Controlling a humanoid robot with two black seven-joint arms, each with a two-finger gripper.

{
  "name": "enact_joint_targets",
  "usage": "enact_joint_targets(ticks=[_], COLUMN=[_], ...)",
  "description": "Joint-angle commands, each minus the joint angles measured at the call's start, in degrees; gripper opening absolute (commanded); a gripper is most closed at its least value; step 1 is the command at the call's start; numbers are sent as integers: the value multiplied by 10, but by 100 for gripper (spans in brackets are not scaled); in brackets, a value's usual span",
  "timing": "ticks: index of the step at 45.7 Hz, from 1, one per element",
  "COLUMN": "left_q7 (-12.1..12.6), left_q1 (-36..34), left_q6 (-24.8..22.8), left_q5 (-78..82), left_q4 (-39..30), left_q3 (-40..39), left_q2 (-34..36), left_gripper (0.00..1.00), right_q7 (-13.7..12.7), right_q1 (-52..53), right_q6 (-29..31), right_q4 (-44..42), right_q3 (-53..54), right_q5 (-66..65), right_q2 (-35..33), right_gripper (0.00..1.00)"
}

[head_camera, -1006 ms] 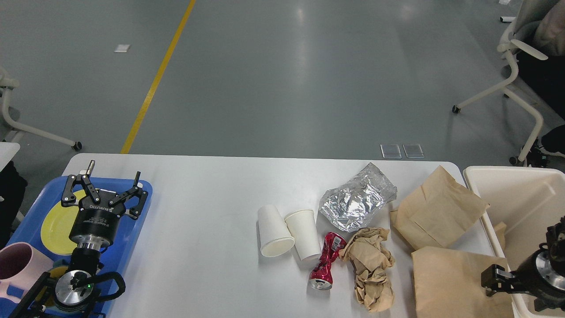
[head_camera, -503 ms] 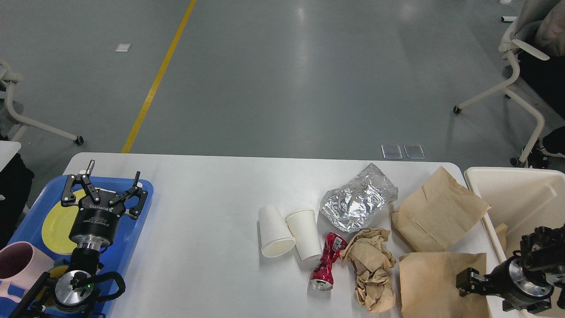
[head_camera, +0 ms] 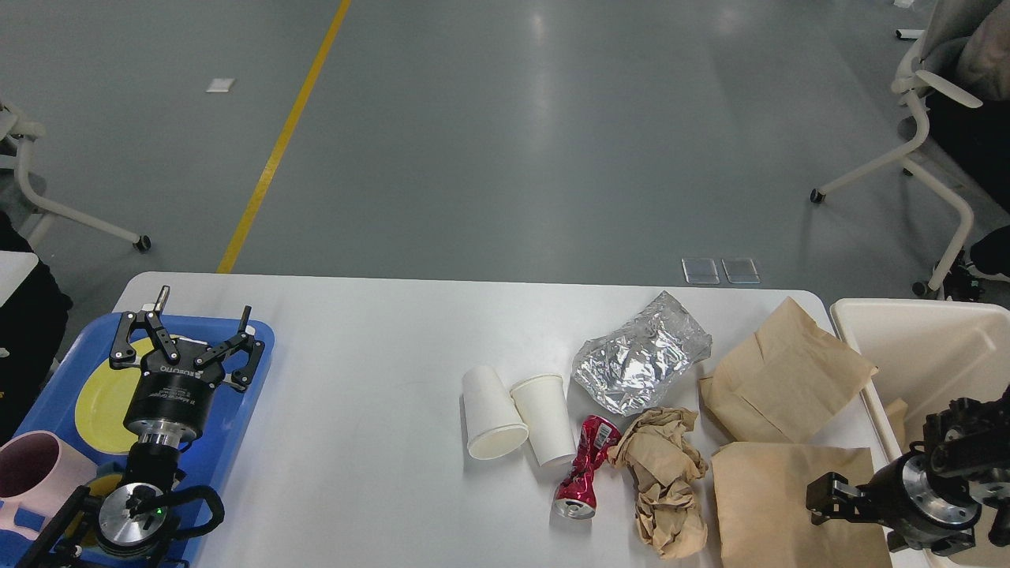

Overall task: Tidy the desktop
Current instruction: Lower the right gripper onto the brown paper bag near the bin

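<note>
- The bench [head_camera: 355, 379] fills the lower part of the head view, its far edge running left to right.
- My left claw [head_camera: 186, 339] hangs over the blue tray [head_camera: 256, 347] at the bench's left edge, fingers spread wide, holding nothing.
- A yellow plate [head_camera: 99, 406] and a pink mug [head_camera: 28, 473] sit in the tray.
- My right claw [head_camera: 959, 442] is at the near right corner, dark and end-on; I cannot tell its opening.
- Toward the right: two white paper cups [head_camera: 493, 414] lying touching, a crushed red can [head_camera: 584, 469], crumpled brown paper [head_camera: 663, 481], a foil bag [head_camera: 639, 363], two brown paper bags [head_camera: 781, 379].
- A cream bin [head_camera: 923, 347] stands beside the right edge.
</note>
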Motion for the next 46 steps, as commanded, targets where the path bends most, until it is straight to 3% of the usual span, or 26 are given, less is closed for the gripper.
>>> enact_joint_targets(ticks=[1, 5, 13, 37, 46], left_q7=[0, 0, 0, 0, 0], left_q1=[0, 0, 0, 0, 0], left_q6=[0, 0, 0, 0, 0], left_q5=[0, 1, 0, 0, 0], left_q4=[0, 0, 0, 1, 0], left_q3=[-1, 0, 0, 0, 0], left_q2=[0, 0, 0, 0, 0], left_gripper=[96, 96, 96, 96, 96], right_q7=[-3, -3, -3, -6, -21], right_q1=[-20, -33, -62, -31, 40], right_q6=[-5, -16, -28, -15, 63], right_q4=[-8, -12, -16, -8, 3], right_q3=[0, 0, 0, 0, -21], right_q5=[-1, -1, -1, 34, 78], right_q2=[17, 27, 42, 36, 27], right_gripper=[64, 53, 0, 0, 0])
